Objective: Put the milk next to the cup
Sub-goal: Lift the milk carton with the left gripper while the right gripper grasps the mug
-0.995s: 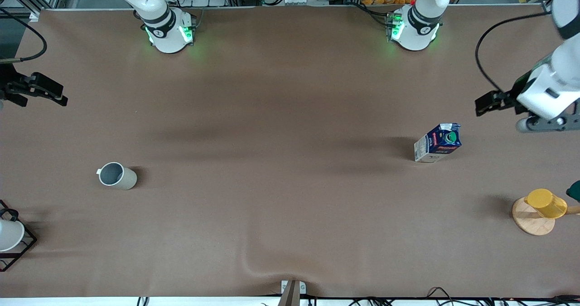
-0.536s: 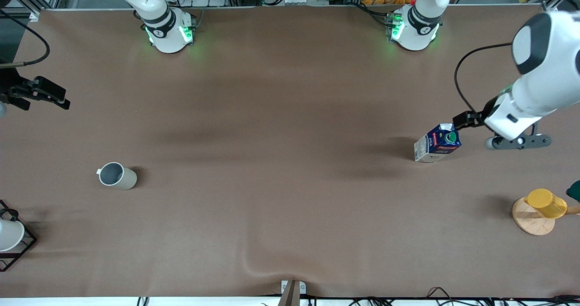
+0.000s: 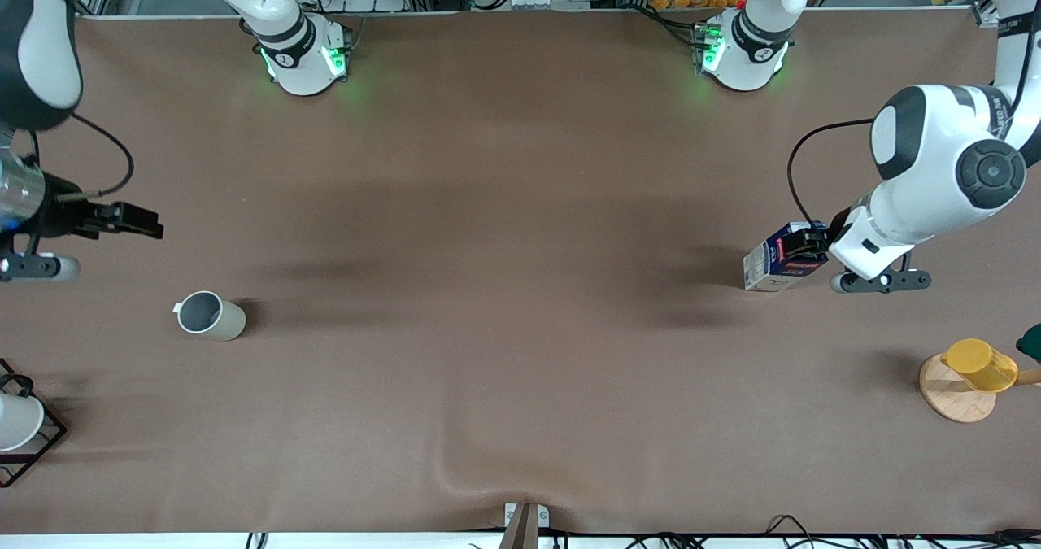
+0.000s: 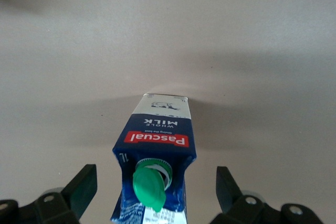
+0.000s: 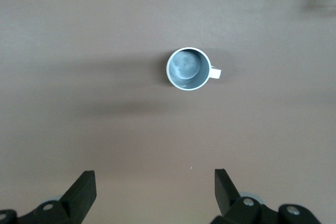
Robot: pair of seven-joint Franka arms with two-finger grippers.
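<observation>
The milk point(image 3: 773, 261), a dark blue carton with a green cap, stands on the brown table toward the left arm's end. My left gripper point(image 3: 807, 242) is at its top, open. In the left wrist view the milk point(image 4: 156, 140) sits between the two spread fingers of the left gripper point(image 4: 156, 187), and neither touches it. The cup point(image 3: 210, 315), pale grey with a small handle, stands toward the right arm's end. My right gripper point(image 3: 137, 222) is open and empty over bare table beside the cup. The right wrist view shows the cup point(image 5: 187, 69) ahead of the right gripper point(image 5: 155, 184).
A yellow cup point(image 3: 980, 364) on a wooden disc point(image 3: 950, 401) stands at the left arm's end, with a dark green object point(image 3: 1031, 342) at the edge. A white object in a black wire frame point(image 3: 37, 443) stands at the right arm's end. The cloth has a wrinkle point(image 3: 455, 477) near the front edge.
My left gripper has come down from the table's end to the top of the milk. My right gripper has moved inward and closer to the cup. The milk and the cup have not moved.
</observation>
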